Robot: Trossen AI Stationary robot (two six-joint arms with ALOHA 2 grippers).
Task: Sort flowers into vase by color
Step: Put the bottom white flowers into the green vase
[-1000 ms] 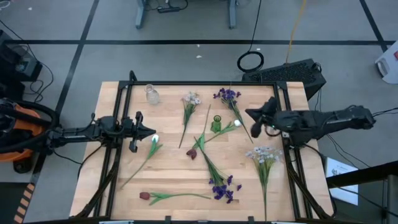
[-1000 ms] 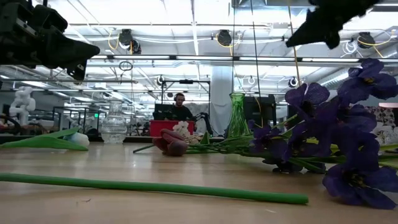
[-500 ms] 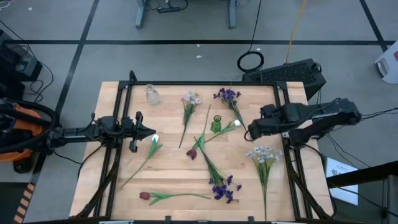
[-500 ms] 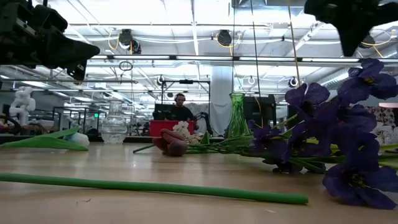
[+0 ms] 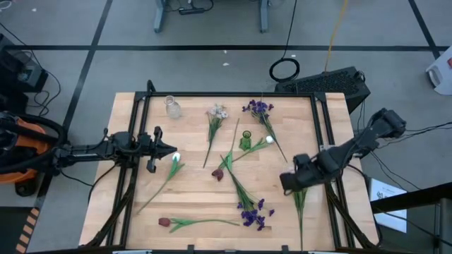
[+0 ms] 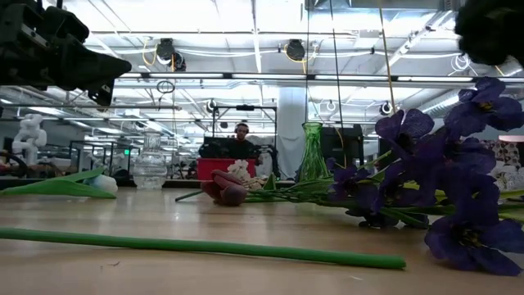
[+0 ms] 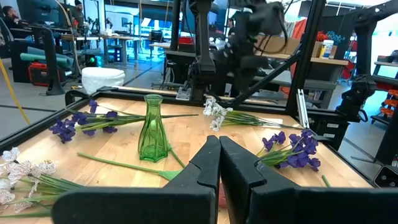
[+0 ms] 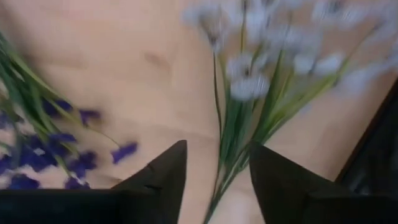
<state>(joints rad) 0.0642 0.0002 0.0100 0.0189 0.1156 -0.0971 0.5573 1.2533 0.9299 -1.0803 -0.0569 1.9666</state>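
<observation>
Since the right gripper (image 5: 288, 182) hangs over the pale flowers (image 5: 300, 201) from above, lower straight. Its wrist view shows fingers (image 8: 158, 177) spread astride the stems, probably untouched; centre before closing. Left gripper (image 7: 219, 163) idles pinched.

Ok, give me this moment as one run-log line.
right gripper: open, above pale flower bunch stems, nothing held | left gripper: shut, waiting at table's left | green vase: upright, no flowers in it
</observation>
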